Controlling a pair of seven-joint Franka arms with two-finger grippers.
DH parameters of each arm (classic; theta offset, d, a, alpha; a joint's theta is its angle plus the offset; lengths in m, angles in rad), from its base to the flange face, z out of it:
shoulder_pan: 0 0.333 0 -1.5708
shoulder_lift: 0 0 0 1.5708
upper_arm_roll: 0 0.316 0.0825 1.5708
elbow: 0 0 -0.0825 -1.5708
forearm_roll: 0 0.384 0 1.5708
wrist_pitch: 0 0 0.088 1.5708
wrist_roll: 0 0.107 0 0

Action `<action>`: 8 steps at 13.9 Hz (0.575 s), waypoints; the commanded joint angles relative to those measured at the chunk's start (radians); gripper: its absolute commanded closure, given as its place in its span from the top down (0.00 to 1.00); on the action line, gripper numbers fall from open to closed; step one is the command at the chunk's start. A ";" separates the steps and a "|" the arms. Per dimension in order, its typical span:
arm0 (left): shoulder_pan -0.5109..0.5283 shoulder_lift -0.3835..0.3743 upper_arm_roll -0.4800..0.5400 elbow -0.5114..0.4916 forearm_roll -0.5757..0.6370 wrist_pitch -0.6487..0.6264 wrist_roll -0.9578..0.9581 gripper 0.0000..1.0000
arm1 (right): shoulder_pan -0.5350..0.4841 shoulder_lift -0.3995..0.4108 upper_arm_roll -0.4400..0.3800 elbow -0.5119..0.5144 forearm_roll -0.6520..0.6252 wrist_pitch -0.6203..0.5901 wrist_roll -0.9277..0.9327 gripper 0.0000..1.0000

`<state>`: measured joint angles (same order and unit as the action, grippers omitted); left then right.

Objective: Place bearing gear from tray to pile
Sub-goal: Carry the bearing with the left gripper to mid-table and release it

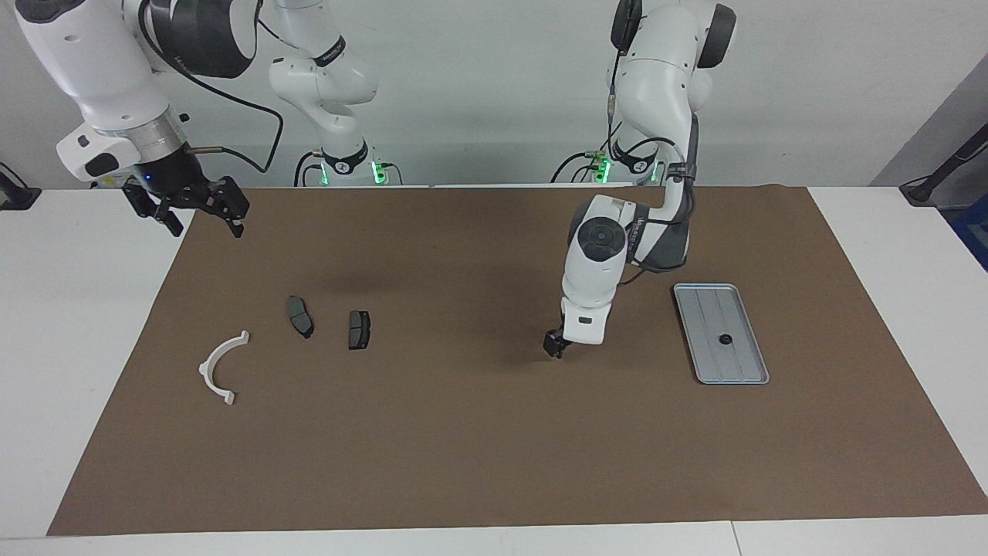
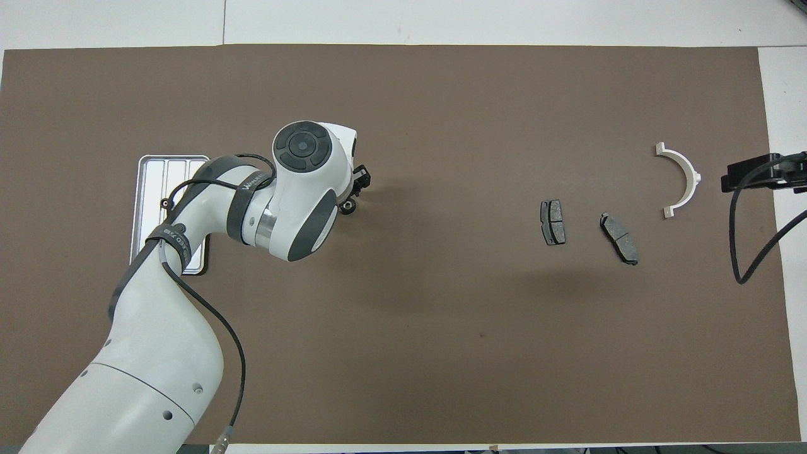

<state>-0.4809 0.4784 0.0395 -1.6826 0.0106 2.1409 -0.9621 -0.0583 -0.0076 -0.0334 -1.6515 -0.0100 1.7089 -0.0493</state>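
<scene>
The right gripper (image 1: 205, 220) waits with its claw open over the mat's (image 1: 463, 448) corner by its own base. The pile (image 1: 300, 316), two pads (image 1: 359, 330) and a bracket (image 1: 205, 368), lies toward the right arm's end with no gear in it. The gear (image 1: 724, 339) sits in the tray (image 1: 741, 374) at the left arm's end, so the job looks barely started. The left gripper (image 1: 553, 347) hangs low over bare mat between tray and pile; whether its claw is open or closed I cannot tell. The overhead view alone shows a dark bit (image 2: 346, 205) just beside that gripper, gear or not I cannot say, while the arm hides much of the tray there.
</scene>
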 commanded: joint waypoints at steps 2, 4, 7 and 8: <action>0.148 -0.115 -0.009 -0.032 0.015 -0.134 0.257 1.00 | 0.011 0.133 0.018 0.174 0.001 -0.020 -0.027 1.00; 0.220 -0.136 -0.006 -0.046 0.015 -0.144 0.403 0.99 | 0.076 0.243 0.018 0.303 -0.004 -0.054 0.024 1.00; 0.303 -0.138 -0.006 -0.058 0.015 -0.139 0.622 0.95 | 0.205 0.340 0.018 0.395 -0.011 -0.040 0.219 1.00; 0.338 -0.141 -0.006 -0.077 0.015 -0.122 0.725 0.93 | 0.265 0.353 0.015 0.397 -0.015 -0.026 0.308 1.00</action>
<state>-0.1953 0.3600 0.0447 -1.7108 0.0127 2.0032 -0.3801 0.1209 0.2856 -0.0135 -1.3339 -0.0100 1.6988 0.1286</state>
